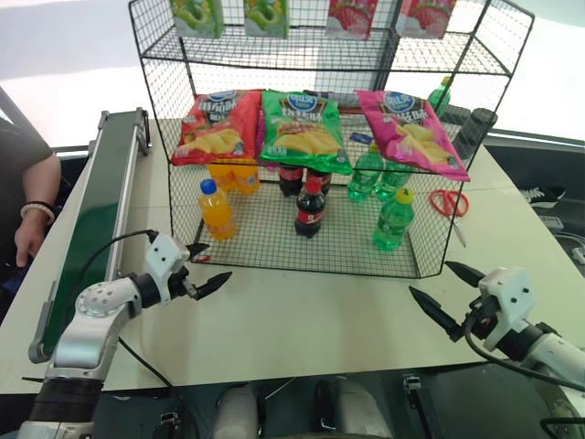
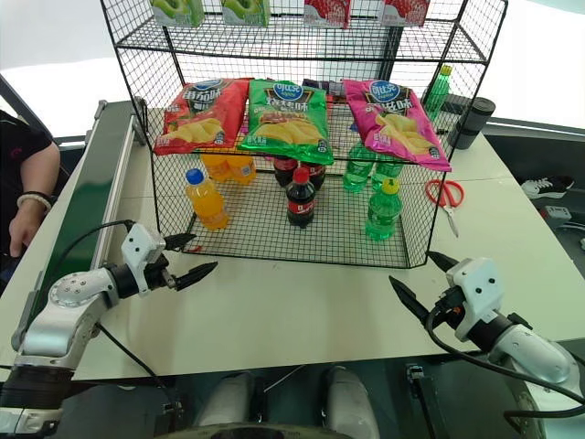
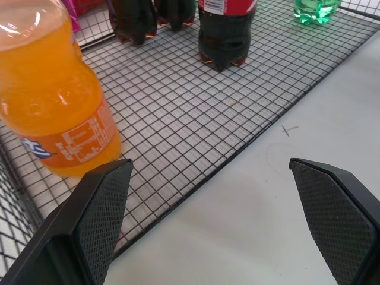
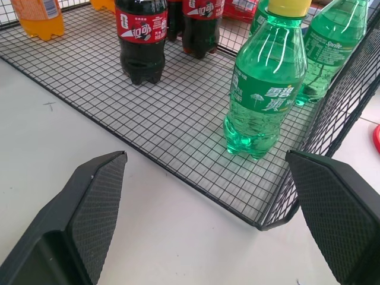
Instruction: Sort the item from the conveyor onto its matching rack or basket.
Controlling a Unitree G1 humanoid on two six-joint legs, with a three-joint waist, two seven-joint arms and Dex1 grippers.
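Observation:
A clear-green soda bottle with a yellow cap [image 1: 394, 222] stands upright at the front right of the bottom tier of the black wire rack [image 1: 347, 242]. In the right wrist view the bottle [image 4: 267, 89] is close ahead, just inside the rack's front edge. My right gripper [image 1: 429, 277] hovers open and empty over the table in front of that corner. My left gripper [image 1: 214, 262] is open and empty at the rack's front left, near an orange-drink bottle [image 3: 53, 101]. The conveyor [image 1: 91, 219] with its dark green belt runs along the table's left side.
Cola bottles [image 1: 309, 208] and more green bottles [image 1: 366, 174] stand deeper in the rack under red, green and pink chip bags [image 1: 302, 128]. Red scissors [image 1: 448, 201] lie right of the rack. A person's arm [image 1: 27, 219] rests beyond the conveyor.

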